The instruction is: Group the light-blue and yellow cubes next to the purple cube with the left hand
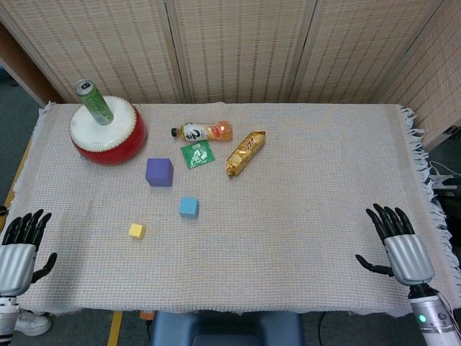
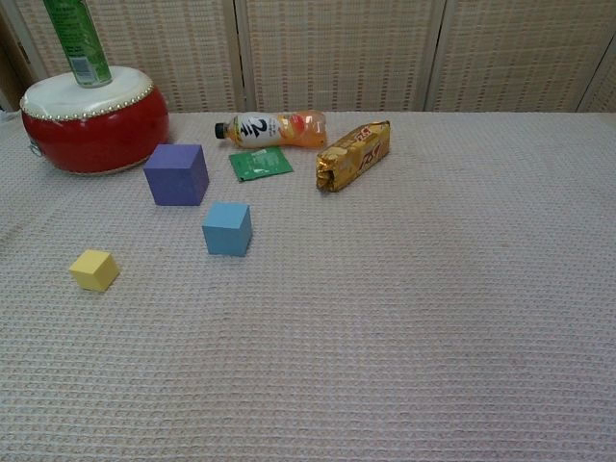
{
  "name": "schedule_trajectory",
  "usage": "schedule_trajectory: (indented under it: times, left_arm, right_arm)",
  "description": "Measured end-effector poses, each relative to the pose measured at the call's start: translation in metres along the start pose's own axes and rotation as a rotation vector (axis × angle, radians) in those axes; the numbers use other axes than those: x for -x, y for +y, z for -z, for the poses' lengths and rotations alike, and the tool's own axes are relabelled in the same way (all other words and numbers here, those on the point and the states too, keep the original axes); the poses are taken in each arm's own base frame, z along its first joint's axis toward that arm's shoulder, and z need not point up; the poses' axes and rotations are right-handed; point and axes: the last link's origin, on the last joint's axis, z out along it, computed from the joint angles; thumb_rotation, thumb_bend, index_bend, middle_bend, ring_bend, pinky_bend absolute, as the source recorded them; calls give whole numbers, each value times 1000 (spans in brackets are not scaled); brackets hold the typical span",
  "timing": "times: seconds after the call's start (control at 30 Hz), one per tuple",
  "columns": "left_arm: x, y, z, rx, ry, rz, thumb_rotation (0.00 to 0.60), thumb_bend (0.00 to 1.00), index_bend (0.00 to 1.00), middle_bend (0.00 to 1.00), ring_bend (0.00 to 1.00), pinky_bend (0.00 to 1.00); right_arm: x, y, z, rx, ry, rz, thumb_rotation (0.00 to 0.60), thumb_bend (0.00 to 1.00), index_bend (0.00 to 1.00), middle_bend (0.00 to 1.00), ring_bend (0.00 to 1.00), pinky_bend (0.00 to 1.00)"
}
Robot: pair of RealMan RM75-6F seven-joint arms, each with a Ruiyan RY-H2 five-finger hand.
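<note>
While resting open-fingered, left hand (image 1: 20, 249) empty, well apart from yellow cube (image 1: 137, 231), blue cube (image 1: 189, 207), purple cube (image 1: 159, 172) beyond.

You are working under soft, even light, bright enough everywhere. Shadows are lying short and faint, tucked close under the purple cube (image 2: 176, 174) and light-blue cube (image 2: 227, 228), well to the right of your left hand's fingers (image 1: 27, 223). The gold wrapper (image 1: 245, 152) is throwing small glints. Both views are staying sharp, with slight softening toward the edges.
</note>
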Motion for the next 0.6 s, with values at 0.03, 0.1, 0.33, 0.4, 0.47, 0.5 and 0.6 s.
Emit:
schedule_trajectory:
  times: [0.03, 0.1, 0.33, 0.4, 0.47, 0.5, 0.6]
  left_arm:
    - [0, 1, 0, 2, 0, 0, 600, 362, 0, 0, 0, 74]
    - [1, 3, 0, 13, 0, 2, 600, 362, 0, 0, 0, 77]
    - [5, 24, -8, 74, 36, 11, 600, 364, 0, 555, 622, 812]
    - [5, 33, -12, 100, 33, -11, 600, 364, 0, 749, 822, 945]
    - [5, 47, -17, 133, 13, -26, 600, 367, 0, 848, 905, 984]
    - [4, 54, -19, 147, 3, -29, 600, 368, 0, 880, 929, 992]
    - [3, 74, -27, 188, -29, -30, 600, 379, 41, 1000, 1000, 1000]
  right_arm:
    - [0, 1, 0, 1, -1, -2, 342, 0, 0, 0, 0, 0]
    - [-1, 1, 1, -1, 1, -3, 342, 0, 0, 0, 0, 0]
    - [-11, 1, 9, -2, 44, -9, 342, 0, 0, 0, 0, 0]
    - [-12, 2, 9, 0, 46, -12, 343, 0, 0, 0, 0, 0]
    - [-12, 3, 9, 0, 46, -14, 342, 0, 0, 0, 0, 0]
    - [-13, 3, 9, 0, 46, -14, 342, 0, 0, 0, 0, 0]
    - [-14, 3, 9, -1, 49, -19, 342, 0, 0, 0, 0, 0]
